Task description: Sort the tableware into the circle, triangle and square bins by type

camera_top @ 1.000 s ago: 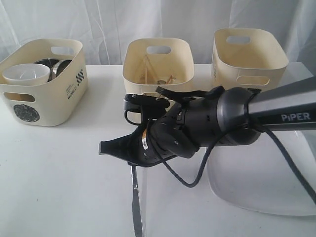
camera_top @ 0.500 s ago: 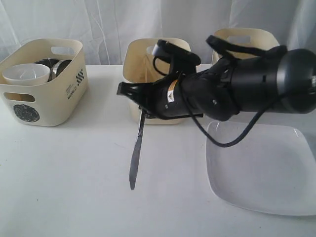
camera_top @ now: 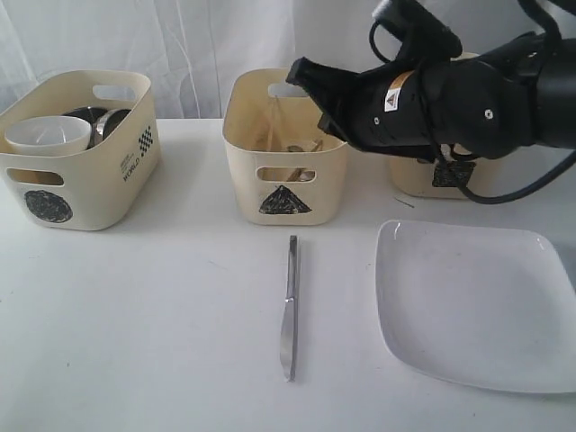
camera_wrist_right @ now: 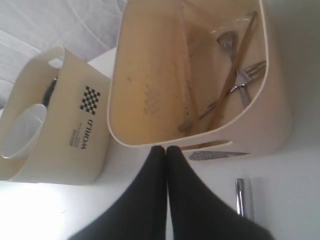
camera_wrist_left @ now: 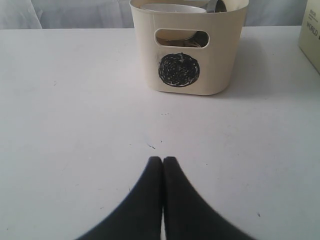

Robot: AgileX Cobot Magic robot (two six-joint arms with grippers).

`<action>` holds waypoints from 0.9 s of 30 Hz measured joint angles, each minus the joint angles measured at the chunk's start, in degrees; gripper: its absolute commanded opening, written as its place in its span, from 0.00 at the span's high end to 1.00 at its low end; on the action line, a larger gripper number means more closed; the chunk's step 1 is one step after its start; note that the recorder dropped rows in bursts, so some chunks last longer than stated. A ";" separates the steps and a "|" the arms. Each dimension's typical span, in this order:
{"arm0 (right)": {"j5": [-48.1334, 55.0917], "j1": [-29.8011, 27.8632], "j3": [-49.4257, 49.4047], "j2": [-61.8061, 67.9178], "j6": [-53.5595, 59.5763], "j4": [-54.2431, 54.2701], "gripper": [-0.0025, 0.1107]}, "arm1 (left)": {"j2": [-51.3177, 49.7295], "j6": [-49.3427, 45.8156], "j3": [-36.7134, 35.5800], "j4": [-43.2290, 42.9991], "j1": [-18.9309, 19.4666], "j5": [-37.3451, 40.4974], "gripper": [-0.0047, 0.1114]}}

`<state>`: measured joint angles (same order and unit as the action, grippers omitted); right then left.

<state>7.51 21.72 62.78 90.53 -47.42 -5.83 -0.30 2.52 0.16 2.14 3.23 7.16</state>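
I am holding my right pincer (camera_top: 299, 71) pressed together and pinching nothing, and it is hanging over the triangle bin (camera_top: 243, 180) in the upper middle of the exterior view. My wrist view is showing the same: the tips (camera_wrist_right: 162, 149) are touching each other just above the bin's near rim (camera_wrist_right: 145, 90), with chopsticks (camera_wrist_right: 232, 75), a fork (camera_wrist_right: 245, 80) and a spoon (camera_wrist_right: 227, 40) lying inside.

The knife (camera_top: 289, 310) is lying flat on the worktop (camera_top: 135, 342) in the lower middle of the frame, in front of that bin and apart from it. I am judging it to be stiff, light, smooth steel, so it is likely to slip and swing if I am pinching one end. I am reckoning the best hold is across the narrow edges of the handle, close to the middle.

The plate (camera_top: 468, 306) is sitting at the lower right. It is looking broad, rigid and probably breakable; its raised rim is the only place I am seeing to grip.

My left pincer (camera_wrist_left: 163, 160) is also pressed together and empty, low over the worktop and facing the circle bin (camera_wrist_left: 220, 70).
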 measured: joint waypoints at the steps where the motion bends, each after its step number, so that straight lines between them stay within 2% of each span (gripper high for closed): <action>1: 1.20 0.00 0.00 0.22 1.43 0.00 0.96 | 0.00 0.00 0.00 0.00 0.00 0.00 0.96; 4: 7.84 0.64 0.00 1.22 7.45 0.00 0.84 | 0.00 0.00 0.00 0.00 0.00 0.00 0.96; 9: 11.42 3.26 0.00 4.26 10.28 0.00 0.59 | 0.00 0.00 0.00 0.00 0.00 0.00 0.96; 11: 11.83 4.40 0.00 5.87 10.47 0.25 0.53 | 0.00 0.00 0.00 0.00 0.00 0.00 0.96; 18: 15.95 8.08 3.15 13.03 7.03 0.44 0.52 | 0.00 0.00 0.00 0.00 0.00 0.00 0.96; 27: 34.19 9.69 17.53 23.17 0.31 -7.38 0.52 | 0.00 0.00 0.00 0.00 0.00 0.00 0.96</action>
<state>41.70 31.41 80.30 113.70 -47.10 -13.21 -0.30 2.52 0.16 2.14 3.23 7.16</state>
